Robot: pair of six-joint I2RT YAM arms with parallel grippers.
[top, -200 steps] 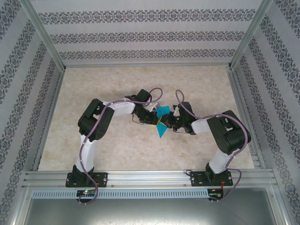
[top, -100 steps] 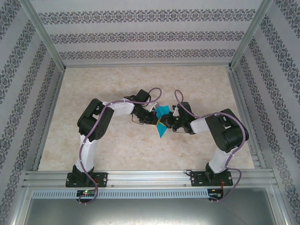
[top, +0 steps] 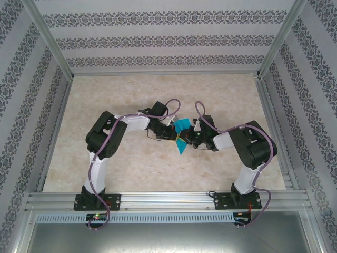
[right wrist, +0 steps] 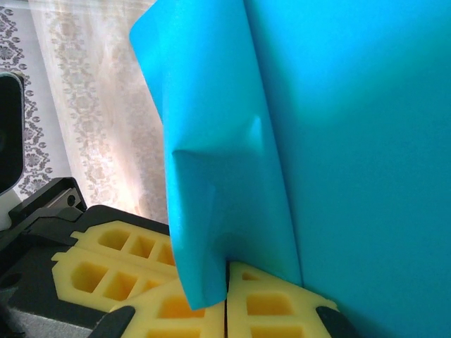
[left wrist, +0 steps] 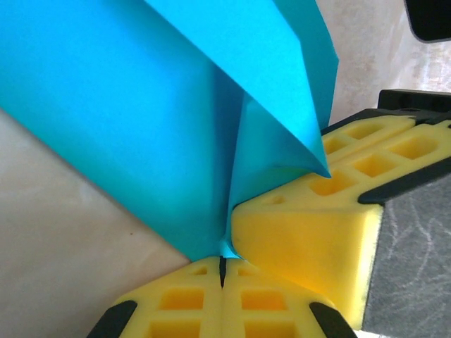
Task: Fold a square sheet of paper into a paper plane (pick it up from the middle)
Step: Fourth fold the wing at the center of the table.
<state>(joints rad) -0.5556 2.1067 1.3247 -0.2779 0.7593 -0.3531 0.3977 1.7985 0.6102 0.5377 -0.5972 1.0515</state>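
The teal-blue sheet of paper (top: 182, 135) is folded into a pointed, creased shape and hangs above the table middle between both arms. My left gripper (top: 176, 136) comes in from the left and is shut on the paper's lower corner (left wrist: 223, 248), its yellow fingers (left wrist: 176, 303) pressed together. From the right, my right gripper (top: 188, 138) is shut on a curled flap of the paper (right wrist: 211, 211) between its yellow pads (right wrist: 268, 306). The two grippers touch tip to tip; the right one's fingers (left wrist: 317, 225) sit against the left one's. Folded layers of the paper (left wrist: 141, 105) spread upward.
The marbled tabletop (top: 131, 168) spreads out on all sides of the grippers. Patterned walls (top: 163, 39) with aluminium posts close in the sides and back. An aluminium rail (top: 168, 200) carries both arm bases at the near edge.
Both arms and the paper between them have hardly moved. Both grips on the paper stay shut.
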